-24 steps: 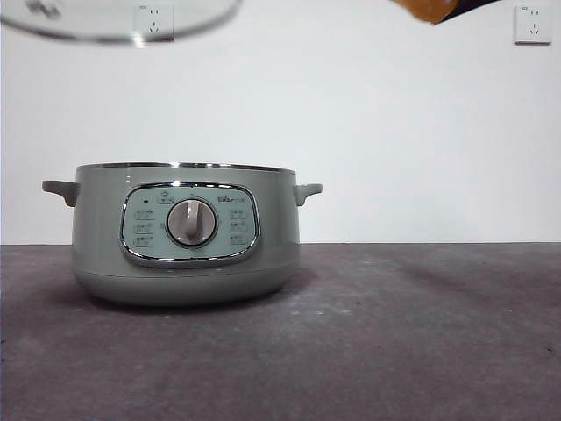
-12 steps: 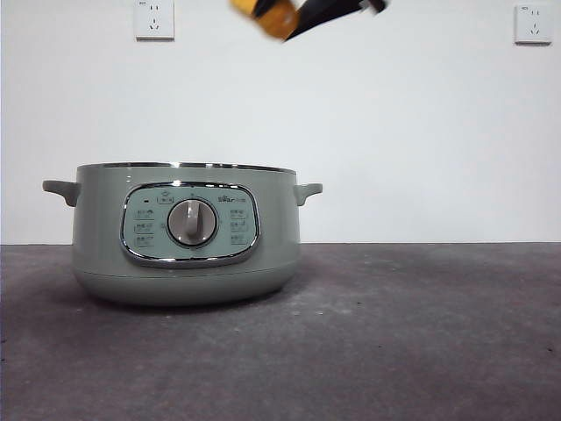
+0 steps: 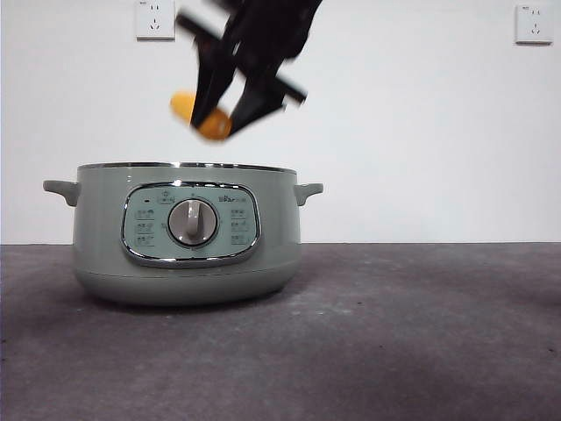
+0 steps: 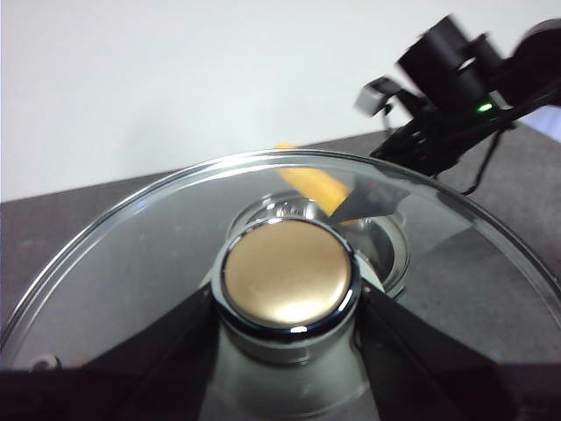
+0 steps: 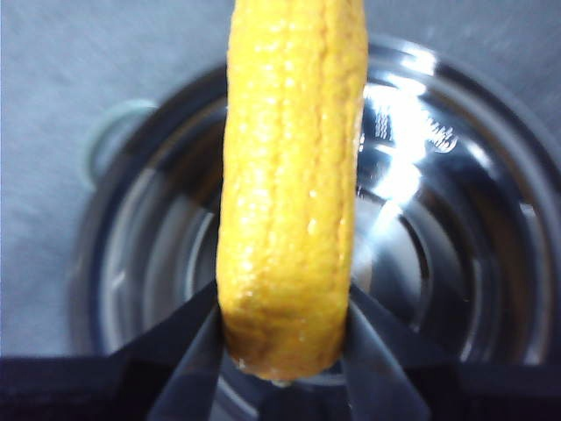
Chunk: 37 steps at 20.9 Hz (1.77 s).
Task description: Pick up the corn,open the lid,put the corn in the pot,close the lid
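Two wall sockets point(image 3: 154, 18) high on the white wall, one toward each upper corner of the front view. Pot point(image 3: 186, 232) standing uncovered on the dark grey table point(image 3: 421, 333), toward its left side and back from the front edge; chrome-framed control panel point(image 3: 190, 224) and silver dial point(image 3: 192, 222) facing the camera, a small handle jutting from each side.

Directly above the pot's open mouth, clear of the rim: right gripper point(image 3: 221, 116), reaching down out of the top edge, dark and motion-blurred, jaws closed against the two sides of the corn point(image 3: 198, 115). Cob held at a slant, one rounded end poking out on the left of the jaws. From the right wrist camera, corn point(image 5: 294, 175) pinched between the black jaws near one end, right gripper point(image 5: 282, 338) centred over the shiny steel inside of the pot point(image 5: 438, 219), with grey table showing around the rim.

Out of the front view altogether: left gripper point(image 4: 289, 303), seen by its own wrist camera, jaws clamped on either side of the round knob point(image 4: 287, 281) of the lid point(image 4: 131, 254). Lid held up off the pot, glass and metal rim intact. Through the glass, blurred: the corn point(image 4: 311, 184), the pot's shiny opening below, and the other arm point(image 4: 456, 96) beyond the lid's edge.
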Tool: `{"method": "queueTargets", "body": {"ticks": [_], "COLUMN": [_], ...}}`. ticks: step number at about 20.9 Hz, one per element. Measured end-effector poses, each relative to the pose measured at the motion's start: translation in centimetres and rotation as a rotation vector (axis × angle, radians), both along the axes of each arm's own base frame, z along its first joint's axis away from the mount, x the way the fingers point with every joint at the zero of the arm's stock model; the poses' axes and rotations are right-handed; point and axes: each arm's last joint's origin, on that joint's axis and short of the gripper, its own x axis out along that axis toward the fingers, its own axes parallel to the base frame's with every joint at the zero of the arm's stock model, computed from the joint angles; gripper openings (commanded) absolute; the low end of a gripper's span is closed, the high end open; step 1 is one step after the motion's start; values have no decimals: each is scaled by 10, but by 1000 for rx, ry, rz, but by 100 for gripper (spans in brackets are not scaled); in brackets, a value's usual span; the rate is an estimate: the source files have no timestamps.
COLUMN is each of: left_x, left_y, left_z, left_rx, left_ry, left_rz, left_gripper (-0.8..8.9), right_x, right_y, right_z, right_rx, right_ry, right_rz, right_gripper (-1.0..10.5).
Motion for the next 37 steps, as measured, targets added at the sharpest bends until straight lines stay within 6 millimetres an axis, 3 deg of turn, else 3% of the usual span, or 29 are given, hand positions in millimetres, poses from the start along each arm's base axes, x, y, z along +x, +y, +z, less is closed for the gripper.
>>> {"method": "queueTargets", "body": {"ticks": [5, 8, 31, 35, 37], "left_x": [-1, -1, -2, -3, -3], "left_y": [0, 0, -1, -1, -1], "left_z": [-2, -2, -4, -6, -6], "left_rx": [7, 7, 1, 8, 8], "left_ry": [21, 21, 47, 70, 69], "left_rz": [1, 1, -45, -45, -45], "left_gripper": [-8, -8, -8, -8, -8], "right_x": [13, 13, 3, 3, 4], "right_y": [19, 23, 21, 21, 21], "right_z": [-53, -64, -72, -72, -71], "right_rx": [-105, -142, -353, -352, -351], "right_ry": [70, 72, 23, 17, 9], "right_rz": [2, 4, 173, 177, 174], "right_gripper": [-13, -13, -12, 11, 123]}}
